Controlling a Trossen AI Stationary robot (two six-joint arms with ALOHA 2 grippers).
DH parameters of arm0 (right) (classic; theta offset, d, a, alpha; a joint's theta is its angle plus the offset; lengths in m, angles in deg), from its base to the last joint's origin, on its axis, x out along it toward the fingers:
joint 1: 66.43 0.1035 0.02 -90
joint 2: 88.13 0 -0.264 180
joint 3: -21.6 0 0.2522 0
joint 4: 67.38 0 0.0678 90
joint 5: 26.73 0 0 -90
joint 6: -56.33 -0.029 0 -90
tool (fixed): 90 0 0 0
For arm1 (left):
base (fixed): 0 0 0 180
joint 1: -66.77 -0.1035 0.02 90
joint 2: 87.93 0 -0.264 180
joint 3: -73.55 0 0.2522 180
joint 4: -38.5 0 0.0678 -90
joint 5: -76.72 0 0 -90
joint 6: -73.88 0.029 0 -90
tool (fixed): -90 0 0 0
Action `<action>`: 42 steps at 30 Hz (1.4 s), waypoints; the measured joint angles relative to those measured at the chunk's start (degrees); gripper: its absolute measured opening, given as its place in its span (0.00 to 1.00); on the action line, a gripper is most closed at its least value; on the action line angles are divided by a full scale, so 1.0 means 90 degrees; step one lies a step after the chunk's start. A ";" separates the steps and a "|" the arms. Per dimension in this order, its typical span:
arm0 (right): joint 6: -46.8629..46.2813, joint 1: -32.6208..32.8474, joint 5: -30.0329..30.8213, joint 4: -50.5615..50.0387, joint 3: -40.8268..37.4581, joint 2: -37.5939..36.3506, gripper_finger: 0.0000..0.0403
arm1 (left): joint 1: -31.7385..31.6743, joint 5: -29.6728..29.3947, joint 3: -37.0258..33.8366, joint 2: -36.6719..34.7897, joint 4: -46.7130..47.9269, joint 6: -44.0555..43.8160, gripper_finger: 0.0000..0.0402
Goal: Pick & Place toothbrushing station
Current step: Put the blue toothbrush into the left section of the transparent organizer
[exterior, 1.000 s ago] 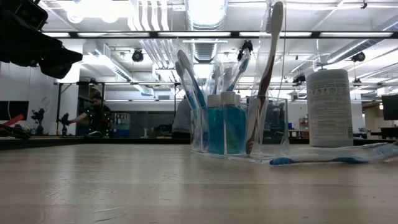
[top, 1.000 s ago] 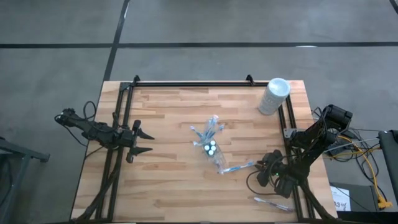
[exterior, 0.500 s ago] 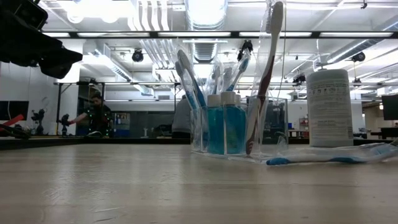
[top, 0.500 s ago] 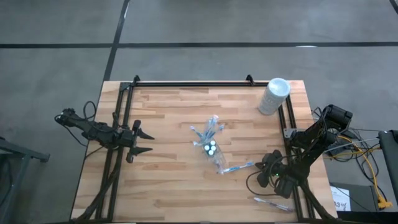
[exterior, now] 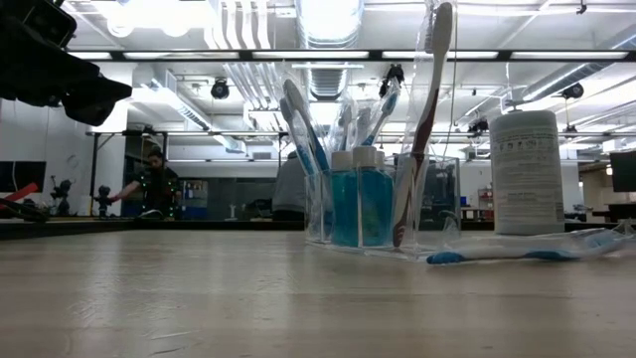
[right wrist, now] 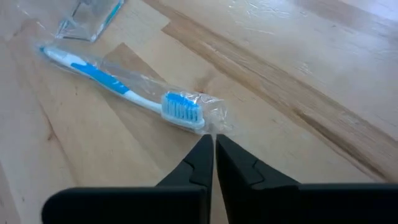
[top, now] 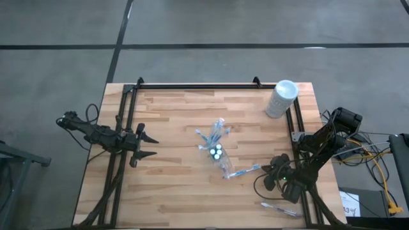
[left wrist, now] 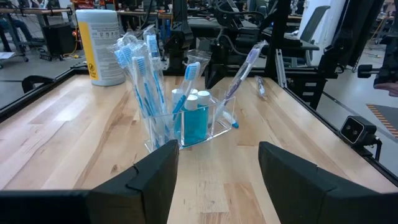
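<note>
The right gripper (right wrist: 210, 146) has its fingers closed together just short of the wrapped toothbrush (right wrist: 124, 93) on the desk (top: 172, 185), pinching only the wrapper's edge, if anything. A firmer hold probably means reopening and straddling the handle. The left gripper (top: 146, 145) waits with fingers spread, well apart from the clear holder (left wrist: 186, 124).

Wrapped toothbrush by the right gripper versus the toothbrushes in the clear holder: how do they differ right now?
The wrapped toothbrush lies flat on the table; the toothbrushes in the holder stand upright. It lies alone beside the shut right gripper; they cluster mid-table with the blue tubes. Both are blue and white, in clear wrap.
</note>
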 joint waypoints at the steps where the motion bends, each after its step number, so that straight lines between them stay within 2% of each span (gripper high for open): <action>1: 0.0026 0.0001 0.0011 -0.0002 -0.0002 -0.0001 0.05 | -0.0001 0.0001 0.0000 0.0001 -0.0001 0.0000 0.57; 10: -0.0153 0.0005 0.0045 0.0032 0.0013 -0.0002 0.25 | 0.0001 0.0000 0.0000 0.0001 -0.0001 -0.0002 0.57; 13: -0.0126 0.0005 0.0280 0.0042 0.0041 -0.0008 0.31 | 0.0000 0.0000 0.0000 0.0001 -0.0001 -0.0001 0.57; 20: -0.0267 -0.0116 0.0439 0.0049 -0.0068 -0.0001 0.39 | -0.0001 0.0000 0.0000 -0.0001 -0.0001 -0.0001 0.57; 29: -0.0239 -0.0295 0.0480 0.0080 -0.0143 -0.0001 0.37 | 0.0001 0.0000 0.0000 0.0000 0.0001 -0.0001 0.57; 42: 0.0088 -0.0296 0.0467 0.0339 -0.0148 0.0002 0.23 | 0.0000 0.0000 0.0000 -0.0001 0.0000 0.0000 0.57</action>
